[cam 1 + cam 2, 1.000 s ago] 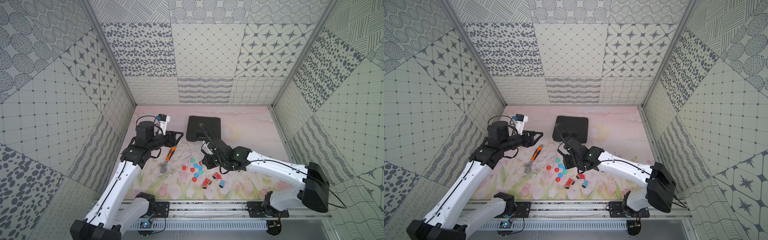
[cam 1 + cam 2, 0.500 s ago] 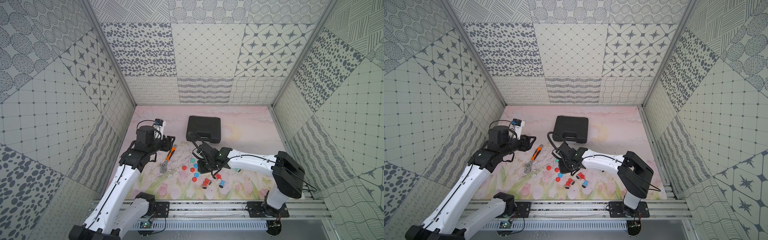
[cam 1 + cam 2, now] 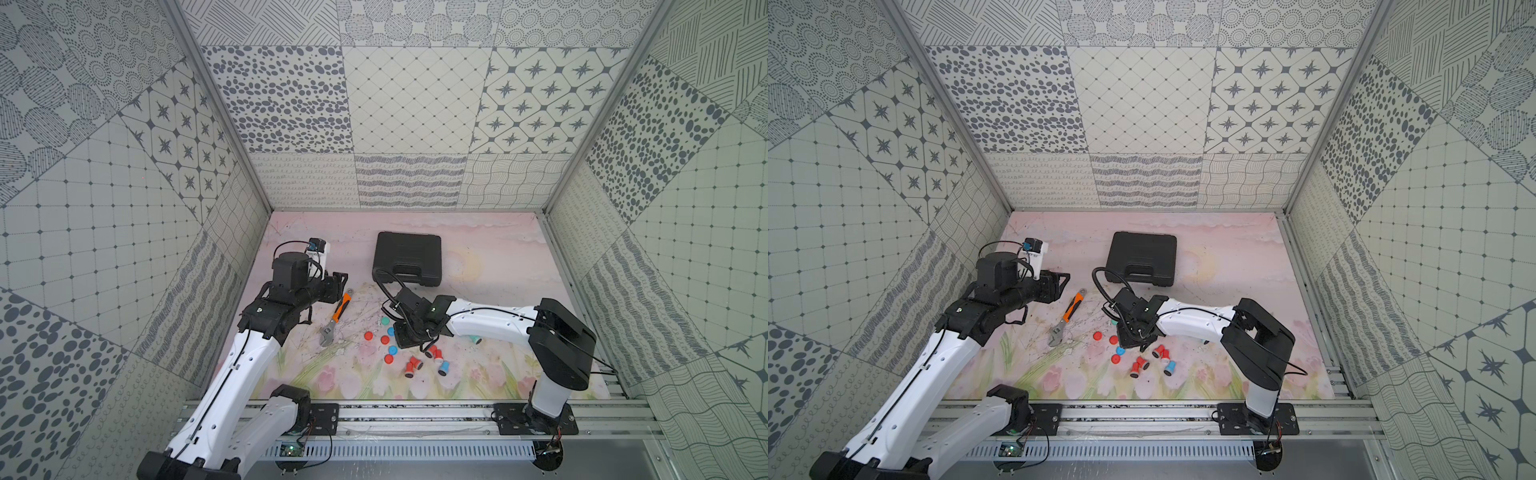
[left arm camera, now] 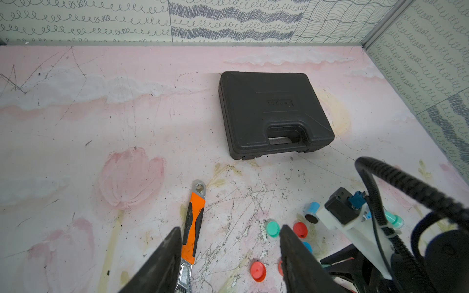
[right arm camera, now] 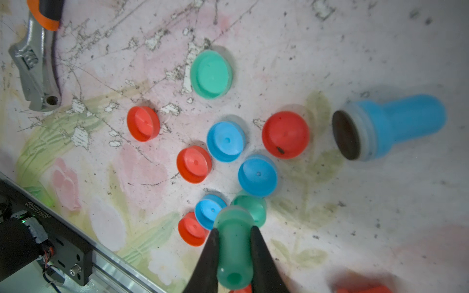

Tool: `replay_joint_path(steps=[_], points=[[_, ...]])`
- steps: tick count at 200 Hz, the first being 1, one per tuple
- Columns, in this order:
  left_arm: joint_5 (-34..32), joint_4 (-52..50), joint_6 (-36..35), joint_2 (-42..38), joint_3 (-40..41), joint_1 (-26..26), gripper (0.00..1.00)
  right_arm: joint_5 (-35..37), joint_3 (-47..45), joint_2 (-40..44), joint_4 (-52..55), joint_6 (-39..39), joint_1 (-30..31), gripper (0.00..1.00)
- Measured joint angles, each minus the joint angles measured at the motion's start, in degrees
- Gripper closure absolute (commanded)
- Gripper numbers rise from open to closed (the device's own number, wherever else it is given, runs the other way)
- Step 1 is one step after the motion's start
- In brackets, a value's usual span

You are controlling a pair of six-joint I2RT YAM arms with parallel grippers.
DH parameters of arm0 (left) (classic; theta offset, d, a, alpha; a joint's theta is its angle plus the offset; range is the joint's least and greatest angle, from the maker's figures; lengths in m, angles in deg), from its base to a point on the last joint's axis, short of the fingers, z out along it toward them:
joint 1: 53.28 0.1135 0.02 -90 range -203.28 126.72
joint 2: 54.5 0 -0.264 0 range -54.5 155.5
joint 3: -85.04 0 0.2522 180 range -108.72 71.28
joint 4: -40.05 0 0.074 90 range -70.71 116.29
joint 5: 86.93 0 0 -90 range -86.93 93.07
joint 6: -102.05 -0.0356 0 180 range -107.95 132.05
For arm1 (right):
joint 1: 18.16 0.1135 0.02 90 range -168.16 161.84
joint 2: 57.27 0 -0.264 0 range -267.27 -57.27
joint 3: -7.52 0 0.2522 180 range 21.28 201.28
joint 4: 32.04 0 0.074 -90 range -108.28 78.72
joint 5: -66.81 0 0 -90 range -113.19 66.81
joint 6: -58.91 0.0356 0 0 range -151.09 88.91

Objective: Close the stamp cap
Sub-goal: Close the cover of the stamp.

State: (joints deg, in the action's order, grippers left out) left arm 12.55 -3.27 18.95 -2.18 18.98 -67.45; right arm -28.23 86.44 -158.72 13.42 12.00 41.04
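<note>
Right gripper [image 5: 234, 229] clamped on a green stamp [image 5: 233, 253] among loose caps [image 5: 225, 140], mid-tabletop [image 3: 498, 249].

Nearest the front edge lie two red stamps [image 3: 413, 366]. Just behind them the right gripper pinches the green stamp by its handle, its wide end at a green cap [image 5: 256, 209]; whether it is seated I cannot tell. Red and blue caps are scattered beside it, and a bare-faced blue stamp [image 5: 388, 126] lies on its side. Left of them lies an orange-handled wrench [image 3: 337, 316]. The left gripper [image 4: 229, 228] hangs near the wrench's far end, fingers apart, holding nothing. A shut black case [image 3: 408, 257] sits nearest the far edge.
</note>
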Motion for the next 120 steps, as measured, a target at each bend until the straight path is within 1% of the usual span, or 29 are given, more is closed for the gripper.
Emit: replay_joint_path(steps=[120], points=[[-0.83,0.0,-0.02,-0.26,0.02,-0.02,0.38,1.51,0.5,-1.03,0.74,-0.04,0.0,1.0]])
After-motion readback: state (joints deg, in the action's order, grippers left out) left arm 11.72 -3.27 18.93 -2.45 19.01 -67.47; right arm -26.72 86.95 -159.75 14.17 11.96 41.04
